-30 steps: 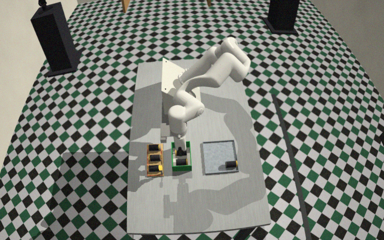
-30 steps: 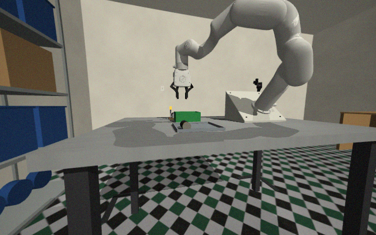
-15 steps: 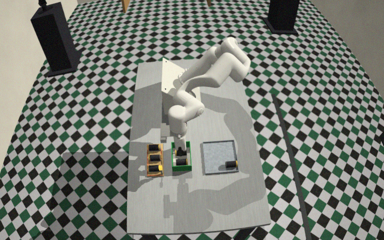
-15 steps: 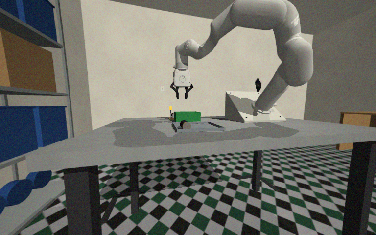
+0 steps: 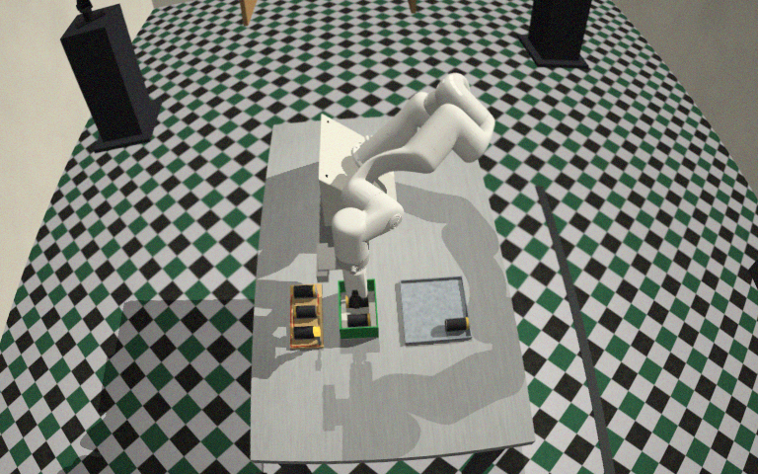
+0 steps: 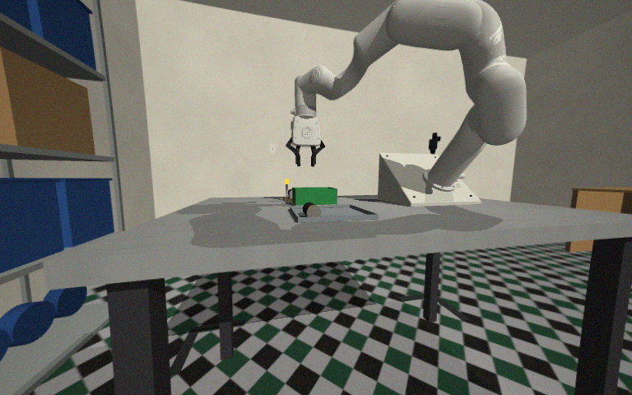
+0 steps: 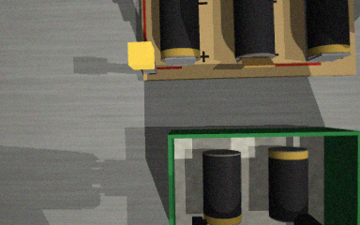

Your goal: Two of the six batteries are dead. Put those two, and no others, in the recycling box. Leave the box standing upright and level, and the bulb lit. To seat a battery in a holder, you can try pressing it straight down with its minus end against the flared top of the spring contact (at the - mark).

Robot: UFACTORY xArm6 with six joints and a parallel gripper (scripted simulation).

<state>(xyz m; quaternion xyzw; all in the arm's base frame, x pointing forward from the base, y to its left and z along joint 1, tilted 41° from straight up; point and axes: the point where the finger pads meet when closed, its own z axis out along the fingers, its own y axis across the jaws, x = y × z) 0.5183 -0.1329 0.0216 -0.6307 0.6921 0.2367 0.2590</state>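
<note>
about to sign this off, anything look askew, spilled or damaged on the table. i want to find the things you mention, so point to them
Nothing clearly stands out: the green box (image 5: 358, 332) (image 6: 314, 196) (image 7: 262, 134) stands level holding two batteries (image 5: 358, 320) (image 7: 222, 183), three lie in the holder (image 5: 306, 322) (image 7: 211, 33), and one lies in the grey tray (image 5: 432, 342) (image 6: 345, 218).

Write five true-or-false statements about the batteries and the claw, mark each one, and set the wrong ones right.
1. The claw hangs above the green box. True.
2. The claw grips a battery. False: its fingers stand apart with nothing between them.
3. Three batteries lie in the wooden holder. True.
4. The green box holds one battery. False: it holds two.
5. The grey tray holds three batteries. False: just one.
</note>
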